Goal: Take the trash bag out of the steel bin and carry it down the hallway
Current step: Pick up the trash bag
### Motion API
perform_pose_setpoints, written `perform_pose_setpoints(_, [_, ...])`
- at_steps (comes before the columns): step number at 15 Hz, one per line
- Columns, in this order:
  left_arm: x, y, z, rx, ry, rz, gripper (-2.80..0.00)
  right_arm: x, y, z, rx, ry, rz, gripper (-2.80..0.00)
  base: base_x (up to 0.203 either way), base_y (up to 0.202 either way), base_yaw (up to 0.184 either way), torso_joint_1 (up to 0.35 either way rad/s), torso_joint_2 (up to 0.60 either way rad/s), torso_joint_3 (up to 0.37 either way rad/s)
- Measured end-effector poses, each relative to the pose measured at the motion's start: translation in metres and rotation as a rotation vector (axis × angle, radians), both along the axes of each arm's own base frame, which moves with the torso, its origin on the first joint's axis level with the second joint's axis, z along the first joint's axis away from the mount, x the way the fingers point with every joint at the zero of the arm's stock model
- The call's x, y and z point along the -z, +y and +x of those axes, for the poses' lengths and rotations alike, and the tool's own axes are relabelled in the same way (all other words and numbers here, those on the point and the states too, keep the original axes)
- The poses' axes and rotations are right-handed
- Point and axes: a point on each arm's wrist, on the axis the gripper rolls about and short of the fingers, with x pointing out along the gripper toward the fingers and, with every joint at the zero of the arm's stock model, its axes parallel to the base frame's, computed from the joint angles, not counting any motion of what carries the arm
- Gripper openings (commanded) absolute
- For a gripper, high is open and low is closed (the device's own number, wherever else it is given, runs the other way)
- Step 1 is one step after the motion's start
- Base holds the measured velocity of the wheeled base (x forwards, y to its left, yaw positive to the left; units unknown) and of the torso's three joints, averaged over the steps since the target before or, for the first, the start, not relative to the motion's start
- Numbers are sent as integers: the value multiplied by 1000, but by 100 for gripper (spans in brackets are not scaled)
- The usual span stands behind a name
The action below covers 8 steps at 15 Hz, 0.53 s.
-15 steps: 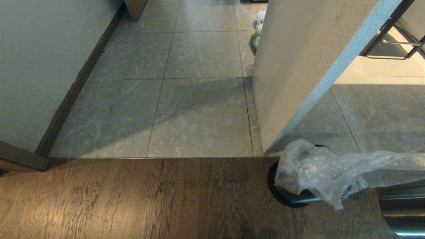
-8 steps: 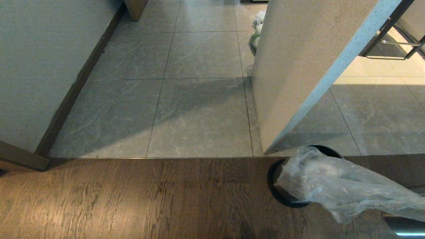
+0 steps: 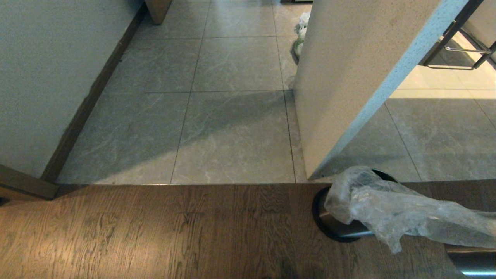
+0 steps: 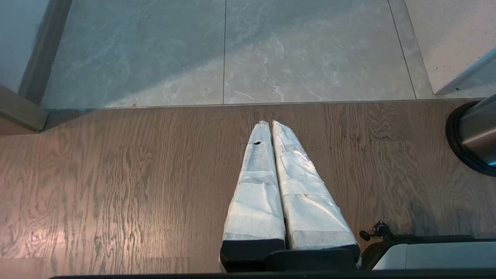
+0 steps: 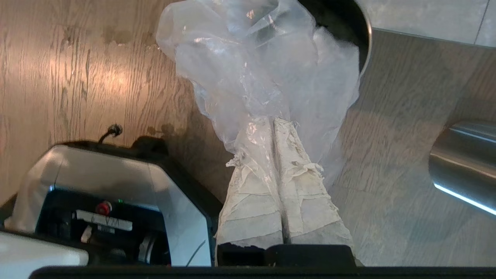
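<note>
Head view: trash bag (image 3: 391, 211) drawn out sideways from the steel bin (image 3: 337, 228), stretched toward the right edge of the picture as a crinkled, clear band. One bunched end over the bin's mouth; lower folds draped across the bin's near rim and hanging beside its wall. Bin upright on the wooden floor (image 3: 155, 232), just beside the seam where wood meets grey tiles (image 3: 232, 135), close to the foot of a pale speckled panel (image 3: 348, 77). Tiled hallway (image 3: 236, 58) running ahead past a white wall (image 3: 46, 77) with dark skirting. Part of a white-green bag (image 3: 300, 37) visible on the tiles behind the panel's far edge. Larger steel cylinder (image 3: 471, 261) at the lower right corner, under the stretched bag.

Right wrist view: right gripper (image 5: 273, 121) clenched on the trash bag, both wrapped fingers (image 5: 252, 186) pressed together with plastic pinched between the tips and trailing down over one finger. Bag fanned out from the tips toward the bin's dark opening (image 5: 341, 23). Robot base (image 5: 112, 193) on the wood beside the gripper; larger cylinder also in sight at one side.

Left wrist view: left gripper (image 4: 270, 123) closed on nothing, wrapped fingers touching along their length, held over bare wood, well apart from the bin at the picture's edge.
</note>
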Motion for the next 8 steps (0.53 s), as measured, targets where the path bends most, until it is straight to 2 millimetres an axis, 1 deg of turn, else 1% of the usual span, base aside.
perform_pose_setpoints(2, [0, 0, 0, 0, 0, 0, -280, -13, -5, 25, 3, 28, 14, -280, 0, 0, 0, 0, 0, 0])
perform_pose_setpoints(4, [0, 0, 0, 0, 0, 0, -280, -30, -12, 59, 4, 46, 24, -280, 0, 0, 0, 0, 0, 0])
perform_pose_setpoints(6, [0, 0, 0, 0, 0, 0, -280, -48, -21, 104, 3, 55, 28, -280, 0, 0, 0, 0, 0, 0])
perform_pose_setpoints(8, [0, 0, 0, 0, 0, 0, -280, -59, -31, 154, 1, 59, 29, -280, 0, 0, 0, 0, 0, 0])
